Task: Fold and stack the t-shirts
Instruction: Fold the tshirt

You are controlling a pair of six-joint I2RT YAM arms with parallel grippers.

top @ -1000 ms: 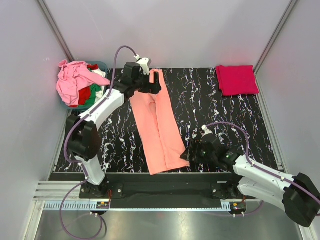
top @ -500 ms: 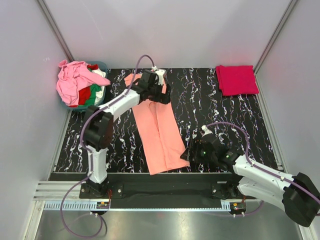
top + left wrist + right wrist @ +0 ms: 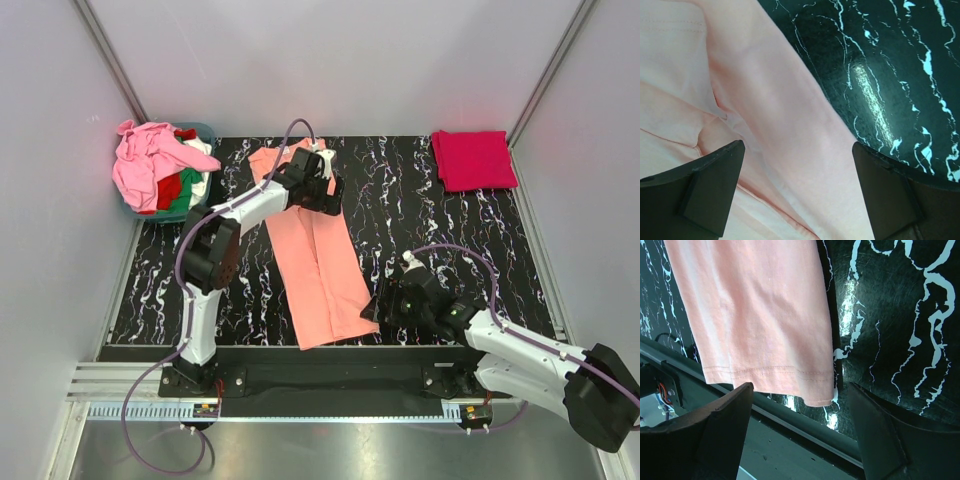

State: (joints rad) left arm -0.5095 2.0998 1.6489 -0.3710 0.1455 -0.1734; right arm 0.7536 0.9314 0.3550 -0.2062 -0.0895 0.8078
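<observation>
A salmon-orange t-shirt (image 3: 318,260) lies in a long folded strip on the black marbled table (image 3: 420,210), running from the back down to the front edge. My left gripper (image 3: 322,192) hovers open over its upper right edge; the left wrist view shows the cloth (image 3: 765,125) between the wide-apart fingers (image 3: 700,185). My right gripper (image 3: 383,305) is open beside the strip's lower right corner, and the hem (image 3: 770,372) lies between its fingers (image 3: 715,435) in the right wrist view. A crimson-pink t-shirt (image 3: 473,158) lies folded at the back right. More t-shirts (image 3: 155,165) are heaped at the back left.
The heap of light pink, red, green and white cloth fills a teal tub (image 3: 200,132) at the table's back left corner. Grey walls close in the back and sides. A metal rail (image 3: 320,412) runs along the front below the table edge.
My left gripper has come down from over the strip's top end to its upper right edge, uncovering the top end of the orange shirt. The right arm has stayed still.
</observation>
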